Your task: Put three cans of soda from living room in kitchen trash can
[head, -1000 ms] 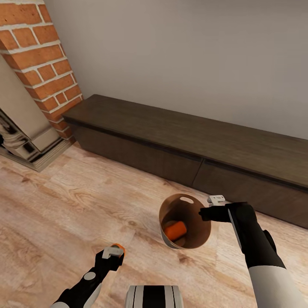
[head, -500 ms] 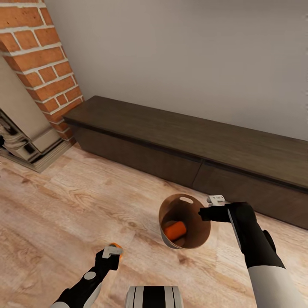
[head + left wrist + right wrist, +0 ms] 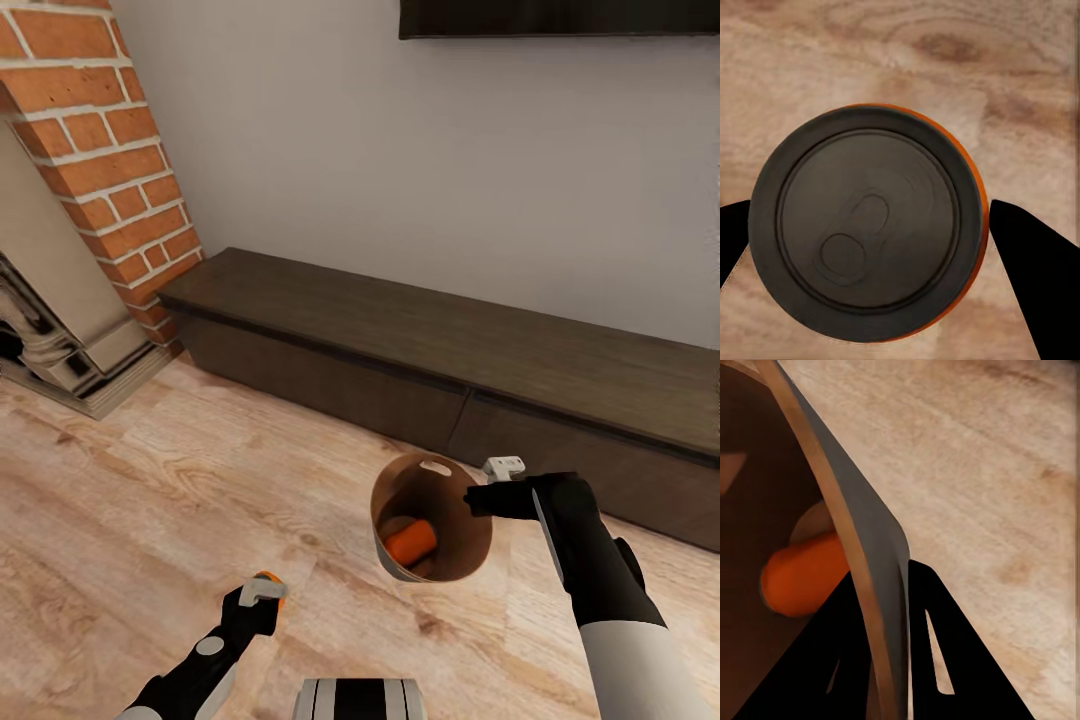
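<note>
My right gripper (image 3: 478, 498) is shut on the rim of the tash can (image 3: 455, 548), a grey pail with a tan-brown inside, held tilted above the wooden floor. One orange can of soda (image 3: 410, 541) lies inside it, also seen as an orange can (image 3: 799, 574) past the pail's wall (image 3: 874, 547), which sits pinched between the fingers. My left gripper (image 3: 264, 592) is shut on a second orange can of soda (image 3: 270, 579), held low at the near left. The left wrist view looks straight down on that can's dark lid (image 3: 866, 225) between the two fingers.
A long dark low bench (image 3: 450, 350) runs along the grey wall ahead. A red brick chimney (image 3: 100, 170) with a fireplace (image 3: 50, 330) stands at the left. A dark screen edge (image 3: 560, 18) hangs on the wall. Wooden floor (image 3: 150, 480) lies open between me and the bench.
The whole head view has tilted upward, so bench and chimney sit lower and the dark screen edge has come into sight. Both arms hold as before.
</note>
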Available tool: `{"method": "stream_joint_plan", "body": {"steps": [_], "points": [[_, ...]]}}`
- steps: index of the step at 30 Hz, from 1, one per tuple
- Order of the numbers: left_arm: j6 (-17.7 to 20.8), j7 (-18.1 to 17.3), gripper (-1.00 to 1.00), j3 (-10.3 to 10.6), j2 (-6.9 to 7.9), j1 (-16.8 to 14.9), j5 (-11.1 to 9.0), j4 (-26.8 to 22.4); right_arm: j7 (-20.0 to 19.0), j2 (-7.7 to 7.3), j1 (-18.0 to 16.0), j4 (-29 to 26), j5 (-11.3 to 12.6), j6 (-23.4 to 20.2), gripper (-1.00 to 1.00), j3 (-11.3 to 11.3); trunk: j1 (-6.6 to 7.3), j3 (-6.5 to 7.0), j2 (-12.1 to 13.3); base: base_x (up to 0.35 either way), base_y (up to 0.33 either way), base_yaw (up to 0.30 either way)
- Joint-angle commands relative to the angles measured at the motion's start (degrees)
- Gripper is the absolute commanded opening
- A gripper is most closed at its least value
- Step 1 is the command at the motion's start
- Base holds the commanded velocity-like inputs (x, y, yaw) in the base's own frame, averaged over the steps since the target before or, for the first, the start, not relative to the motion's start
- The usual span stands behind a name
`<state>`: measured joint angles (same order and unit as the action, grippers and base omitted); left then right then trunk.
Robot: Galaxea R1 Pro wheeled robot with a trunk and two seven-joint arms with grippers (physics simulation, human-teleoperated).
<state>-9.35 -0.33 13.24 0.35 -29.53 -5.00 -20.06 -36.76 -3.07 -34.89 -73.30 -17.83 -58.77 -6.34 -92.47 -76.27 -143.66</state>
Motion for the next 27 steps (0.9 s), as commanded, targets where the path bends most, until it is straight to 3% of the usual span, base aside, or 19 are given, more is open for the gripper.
{"method": "stream_joint_plan", "body": {"steps": [1, 27], "points": [[0.0, 0.0, -1.0, 0.0, 0.0, 0.0, 0.0, 0.0, -0.3, -0.01, 0.0, 0.0, 1.5, -0.5, -1.0, 0.0, 0.03, 0.23, 0.0, 0.0, 0.0, 0.0], [0.3, -0.3, -1.0, 0.4, 0.0, 0.0, 0.2, 0.2, -0.4, -0.01, 0.0, 0.3, 1.8, -0.5, -1.0, 0.1, 0.7, 5.99, 0.4, 0.0, 0.0, 0.0]]}}
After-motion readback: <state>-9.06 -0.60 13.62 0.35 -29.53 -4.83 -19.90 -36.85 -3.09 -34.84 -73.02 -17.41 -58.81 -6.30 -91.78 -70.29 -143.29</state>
